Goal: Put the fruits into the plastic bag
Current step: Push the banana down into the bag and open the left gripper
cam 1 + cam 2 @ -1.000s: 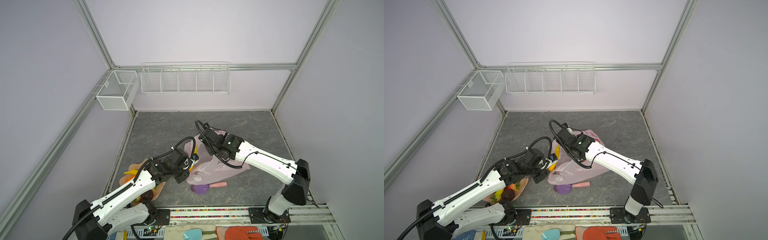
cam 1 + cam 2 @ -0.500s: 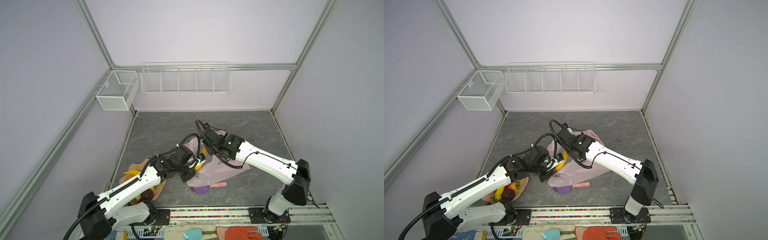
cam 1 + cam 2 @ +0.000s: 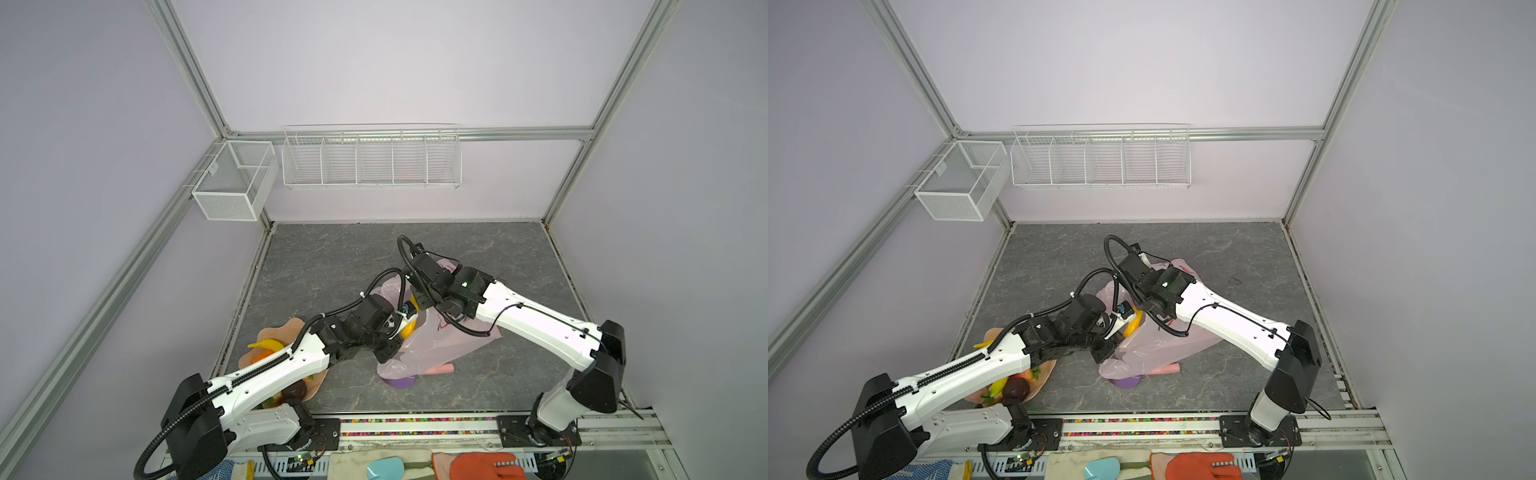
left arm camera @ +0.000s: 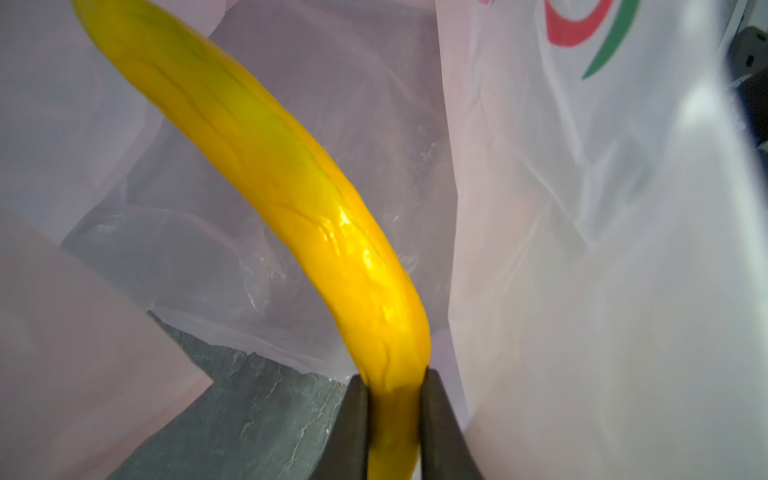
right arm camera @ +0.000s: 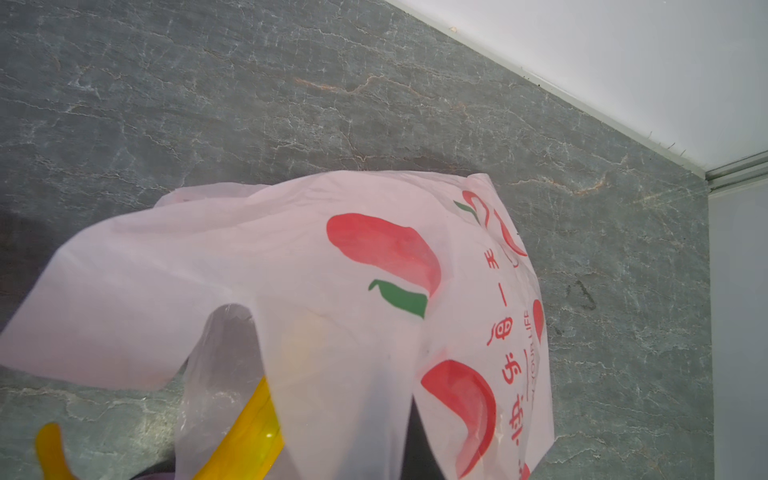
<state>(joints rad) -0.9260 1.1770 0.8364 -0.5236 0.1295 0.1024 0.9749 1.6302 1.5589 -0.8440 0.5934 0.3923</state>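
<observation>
My left gripper [image 4: 392,386] is shut on the stem end of a yellow banana [image 4: 291,174]. The banana's far end reaches into the open mouth of the pale pink plastic bag [image 4: 602,249]. In both top views the banana [image 3: 409,328] [image 3: 1133,324] pokes out at the bag's [image 3: 440,349] [image 3: 1158,345] left edge. My right gripper [image 3: 417,305] is shut on the bag's upper rim and holds it raised. In the right wrist view the bag [image 5: 332,270] drapes over the jaws. More fruits lie in the bowl: a banana [image 3: 266,345], a dark ball [image 3: 1015,390] and a strawberry [image 3: 1027,374].
The peach scalloped bowl [image 3: 291,328] sits at the front left, under my left arm. A purple scoop [image 3: 401,380] with a pink handle [image 3: 440,368] lies partly under the bag's front edge. Wire baskets [image 3: 370,158] hang on the back wall.
My left arm has stretched to the right, carrying the banana further into the bag's mouth. The right arm has kept holding the bag almost still.
</observation>
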